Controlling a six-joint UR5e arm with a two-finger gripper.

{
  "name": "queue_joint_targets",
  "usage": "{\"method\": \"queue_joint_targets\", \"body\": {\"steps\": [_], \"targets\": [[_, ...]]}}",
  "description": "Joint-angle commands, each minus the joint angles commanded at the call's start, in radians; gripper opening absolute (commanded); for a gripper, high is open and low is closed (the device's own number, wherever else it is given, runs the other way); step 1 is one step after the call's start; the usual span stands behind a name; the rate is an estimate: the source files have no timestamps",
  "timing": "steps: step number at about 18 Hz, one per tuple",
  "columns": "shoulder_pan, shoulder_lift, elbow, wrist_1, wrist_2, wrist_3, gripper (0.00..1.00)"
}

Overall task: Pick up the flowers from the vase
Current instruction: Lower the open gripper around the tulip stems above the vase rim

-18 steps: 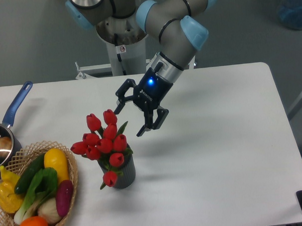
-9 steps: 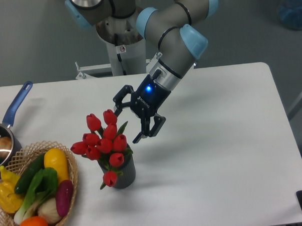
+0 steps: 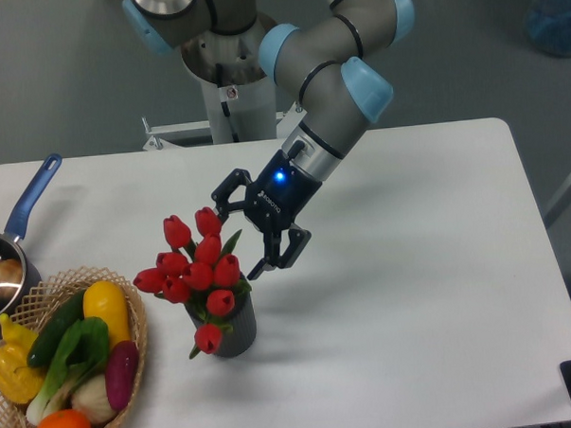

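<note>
The flowers [image 3: 198, 271], a bunch of red tulip buds with green leaves, stand in the vase [image 3: 236, 330], a short dark grey ribbed cylinder on the white table. One bud hangs over the vase's front. My gripper [image 3: 239, 240] is open and empty, tilted down to the left. Its fingers straddle the upper right side of the bunch, one fingertip [image 3: 219, 209] by the top bud and the other near the right-hand bud. I cannot tell whether the fingers touch the buds.
A wicker basket [image 3: 128, 292] of colourful vegetables sits at the front left, close to the vase. A blue-handled saucepan [image 3: 25, 211] lies at the left edge. The arm's base column [image 3: 225, 93] stands behind the table. The table's front edge is well in front of the vase.
My gripper has moved a little down and to the left, closer to the tulips, staying open. The flowers and vase have not moved.
</note>
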Motion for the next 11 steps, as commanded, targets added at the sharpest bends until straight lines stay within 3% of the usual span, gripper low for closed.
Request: {"method": "queue_joint_targets", "body": {"steps": [11], "targets": [[-0.029, -0.04, 0.031, 0.005, -0.008, -0.002, 1.0]]}}
